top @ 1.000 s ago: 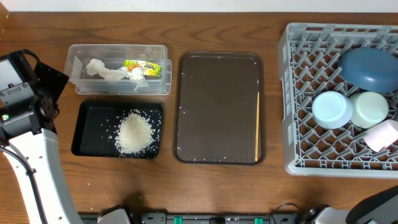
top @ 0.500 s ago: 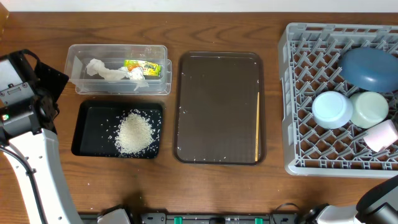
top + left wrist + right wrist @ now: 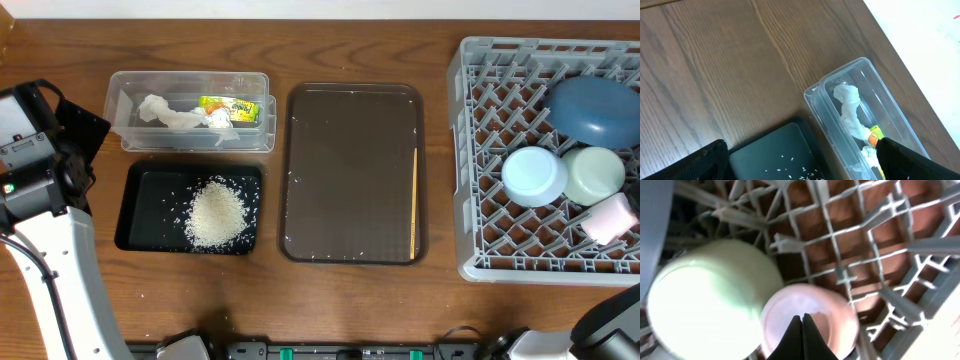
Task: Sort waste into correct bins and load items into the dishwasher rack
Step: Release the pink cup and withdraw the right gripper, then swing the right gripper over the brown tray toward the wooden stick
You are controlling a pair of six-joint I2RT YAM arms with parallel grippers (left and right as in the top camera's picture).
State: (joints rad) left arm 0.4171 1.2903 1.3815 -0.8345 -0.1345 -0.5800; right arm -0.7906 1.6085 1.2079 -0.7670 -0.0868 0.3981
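The clear tub (image 3: 190,140) holds crumpled tissue (image 3: 168,113) and the yellow-green wrapper (image 3: 230,108). The black tray (image 3: 140,205) in front of it holds the rice heap (image 3: 217,213). The grey rack (image 3: 480,150) at the right holds the dark blue plate (image 3: 590,110), light blue bowl (image 3: 533,175), mint bowl (image 3: 596,172) and pink cup (image 3: 610,218). Chopsticks (image 3: 415,200) lie on the brown serving tray. My left gripper (image 3: 800,172) is open and empty, above the table left of the tub (image 3: 865,110). My right gripper (image 3: 802,330) is shut and empty, above the pink cup (image 3: 832,317).
The brown serving tray (image 3: 350,170) sits mid-table with a few stray rice grains on it. My left arm (image 3: 40,150) stands at the left edge, and part of my right arm (image 3: 610,325) shows at the bottom right corner. The mint bowl (image 3: 710,295) sits next to the cup.
My right arm has shifted a little at the bottom right edge, and the pink cup sits slightly further left. The left arm has not moved.
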